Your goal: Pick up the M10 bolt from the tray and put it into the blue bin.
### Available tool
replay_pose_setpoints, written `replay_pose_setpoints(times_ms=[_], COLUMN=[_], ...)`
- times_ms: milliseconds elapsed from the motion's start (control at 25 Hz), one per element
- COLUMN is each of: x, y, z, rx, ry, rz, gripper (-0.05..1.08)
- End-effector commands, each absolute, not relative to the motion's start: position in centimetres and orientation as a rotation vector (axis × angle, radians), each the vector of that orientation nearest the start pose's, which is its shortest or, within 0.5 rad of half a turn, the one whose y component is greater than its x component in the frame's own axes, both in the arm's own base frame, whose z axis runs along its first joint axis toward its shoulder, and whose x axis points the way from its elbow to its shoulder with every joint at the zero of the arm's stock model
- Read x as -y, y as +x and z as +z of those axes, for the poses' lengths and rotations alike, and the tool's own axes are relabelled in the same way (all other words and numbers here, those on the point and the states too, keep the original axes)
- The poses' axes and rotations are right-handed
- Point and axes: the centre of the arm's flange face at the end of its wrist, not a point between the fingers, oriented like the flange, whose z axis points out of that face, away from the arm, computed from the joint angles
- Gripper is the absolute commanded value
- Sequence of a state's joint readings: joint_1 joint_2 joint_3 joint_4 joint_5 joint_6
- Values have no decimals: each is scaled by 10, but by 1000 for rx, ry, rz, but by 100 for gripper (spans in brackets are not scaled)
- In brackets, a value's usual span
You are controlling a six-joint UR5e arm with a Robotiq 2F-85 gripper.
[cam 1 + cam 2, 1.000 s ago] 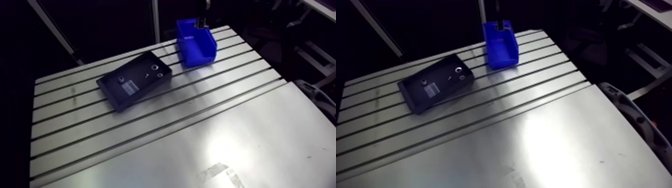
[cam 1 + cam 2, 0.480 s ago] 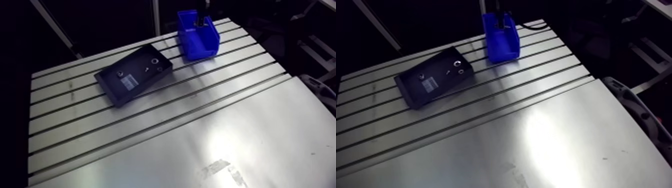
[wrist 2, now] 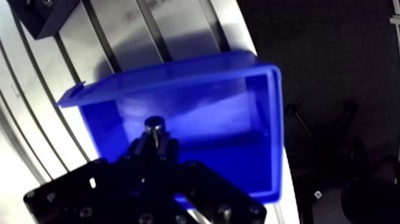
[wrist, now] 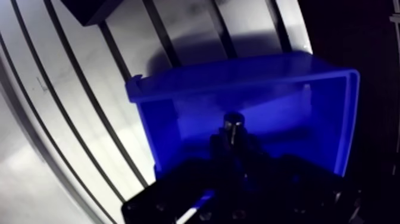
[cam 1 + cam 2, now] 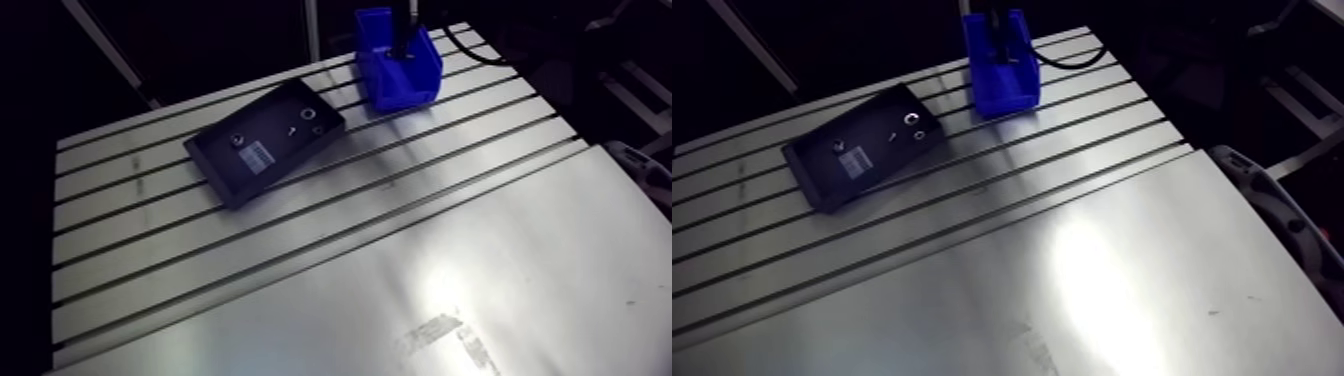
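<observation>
Wrist view: my pincer [image 3: 153, 145] has its 2 fingers drawn narrow and clamped on the M10 bolt [image 3: 153, 126], which stands upright between them, its end showing, over the inside of the blue bin [image 3: 178, 72]. Arm view: that bin sits near the table's [image 5: 400, 250] far edge, with the black tray [image 5: 215, 162] near it but apart and small parts [image 5: 308, 115] lying inside.

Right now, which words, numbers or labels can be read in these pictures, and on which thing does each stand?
White label on the floor of the black tray: printed, but too small and blurred to read.
Blue bin: no marking visible.
M10 bolt in the gripper: no readable marking.
</observation>
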State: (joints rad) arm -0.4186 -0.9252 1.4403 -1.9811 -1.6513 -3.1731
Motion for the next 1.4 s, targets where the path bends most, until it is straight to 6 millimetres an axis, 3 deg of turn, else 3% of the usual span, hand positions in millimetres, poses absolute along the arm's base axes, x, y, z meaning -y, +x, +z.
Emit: replay_pose_setpoints(times_ms=[40, 160, 400, 480, 520, 560, 640, 680, 920, 1080, 1400], x=[-165, -165, -163, -164, -165, -166, -168, -169, -163, -161, -157], y=[-682, -682, -681, -681, -681, -680, -680, -679, -675, -671, -664], z=[184, 173, 170, 170, 170, 170, 170, 170, 175, 198, 270], rx=[-2511, -2511, -2511, -2506, -2505, -2506, -2505, -2503, -2498, -2509, -2532], ry=[-1694, -1676, -1665, -1668, -1670, -1671, -1673, -1669, -1674, -1675, -1681], rz=[-46, -54, -58, -56, -57, -59, -59, -55, -65, -47, 10], gripper=[105, 105, 104, 99, 90, 70, 53, 40, 2, 1, 1])
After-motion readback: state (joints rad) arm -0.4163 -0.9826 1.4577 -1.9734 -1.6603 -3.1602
